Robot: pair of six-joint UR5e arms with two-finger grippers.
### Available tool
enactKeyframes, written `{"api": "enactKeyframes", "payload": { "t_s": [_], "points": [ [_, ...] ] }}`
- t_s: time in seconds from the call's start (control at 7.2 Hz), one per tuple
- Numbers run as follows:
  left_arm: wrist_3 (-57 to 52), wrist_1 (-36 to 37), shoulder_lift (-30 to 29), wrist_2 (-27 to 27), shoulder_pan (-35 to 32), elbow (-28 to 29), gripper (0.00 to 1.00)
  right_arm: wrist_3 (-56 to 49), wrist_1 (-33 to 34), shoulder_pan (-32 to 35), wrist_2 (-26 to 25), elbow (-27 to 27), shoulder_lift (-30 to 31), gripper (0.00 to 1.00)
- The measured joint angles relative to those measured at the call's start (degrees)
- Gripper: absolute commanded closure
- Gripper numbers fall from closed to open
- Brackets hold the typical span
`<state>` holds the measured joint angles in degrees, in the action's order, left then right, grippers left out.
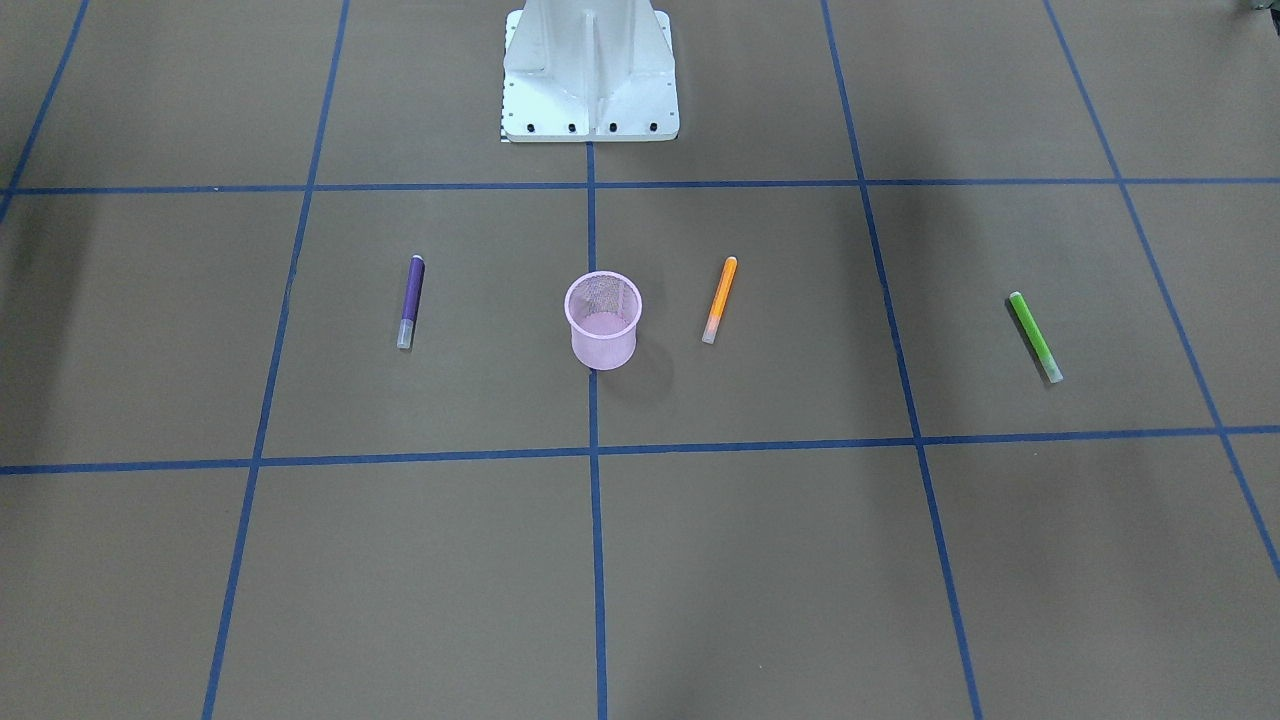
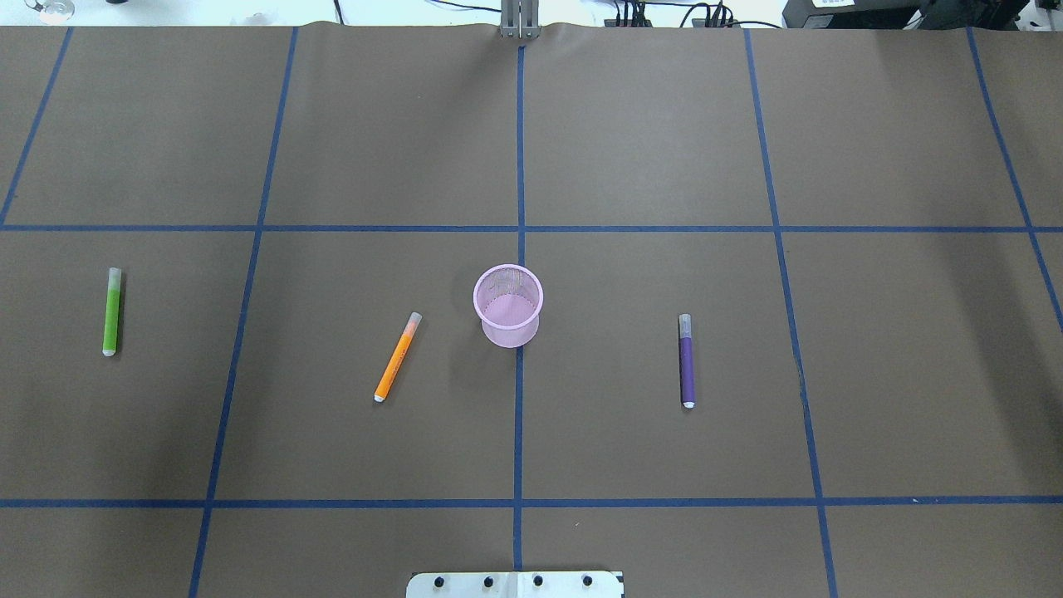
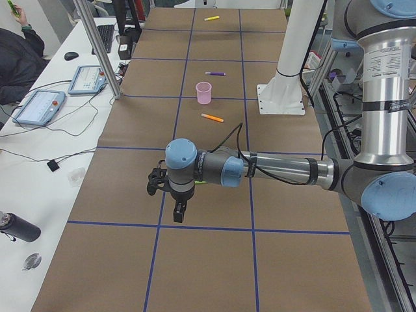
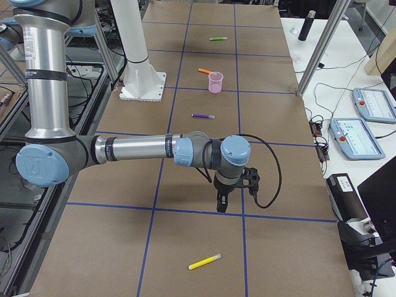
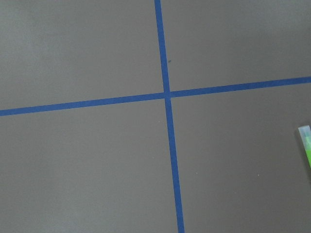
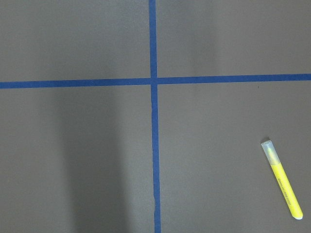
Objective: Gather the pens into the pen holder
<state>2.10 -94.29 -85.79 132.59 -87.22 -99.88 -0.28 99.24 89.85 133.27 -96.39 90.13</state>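
The pink mesh pen holder stands upright and empty at the table's middle. The orange pen lies just left of it in the overhead view. The purple pen lies to its right. The green pen lies far left, and its cap end shows at the left wrist view's right edge. My left gripper hangs above the mat near the green pen. My right gripper hangs above the mat beyond the purple pen. I cannot tell whether either is open.
A yellow highlighter lies on the mat at the table's right end. The white robot base stands behind the cup. A side bench holds teach pendants and a black bottle.
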Motion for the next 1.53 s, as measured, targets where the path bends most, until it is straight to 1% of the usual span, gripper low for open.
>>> {"api": "enactKeyframes", "payload": {
  "t_s": [0.14,0.28,0.56,0.69,0.83,0.97,1.11,1.39,1.53],
  "points": [
    [0.7,-0.6,-0.9,0.4,0.4,-0.5,0.00,0.0,-0.1,0.0,0.0,-0.3,-0.4,0.00],
    [4.3,-1.0,-2.4,1.7,1.0,-1.5,0.00,0.0,-0.1,0.0,0.1,-1.0,-0.7,0.00],
    [15.5,-1.3,-6.6,4.8,4.3,-2.3,0.00,0.1,-0.1,0.0,0.3,-2.9,-0.3,0.00],
    [20.9,-1.7,-8.3,5.5,7.4,-2.0,0.00,0.1,-0.4,0.0,0.3,-3.0,-0.2,0.00],
    [28.7,-3.1,-10.3,3.7,11.2,-1.4,0.00,0.1,-1.3,0.0,0.2,-2.9,0.0,0.00],
    [35.6,-6.2,-11.1,-0.7,15.1,-0.6,0.00,0.1,-2.1,0.0,0.3,-2.8,0.2,0.00],
    [40.5,-11.8,-10.3,-4.3,18.3,1.3,0.00,0.1,-2.4,0.0,0.3,-2.7,0.3,0.00],
    [49.8,-27.1,-8.6,-9.5,24.4,8.1,0.00,0.2,-2.5,0.0,0.3,-2.6,0.3,0.00],
    [53.1,-31.0,-8.2,-13.2,28.2,10.1,0.00,0.2,-2.6,0.0,0.4,-2.6,0.3,0.00]
  ]
}}
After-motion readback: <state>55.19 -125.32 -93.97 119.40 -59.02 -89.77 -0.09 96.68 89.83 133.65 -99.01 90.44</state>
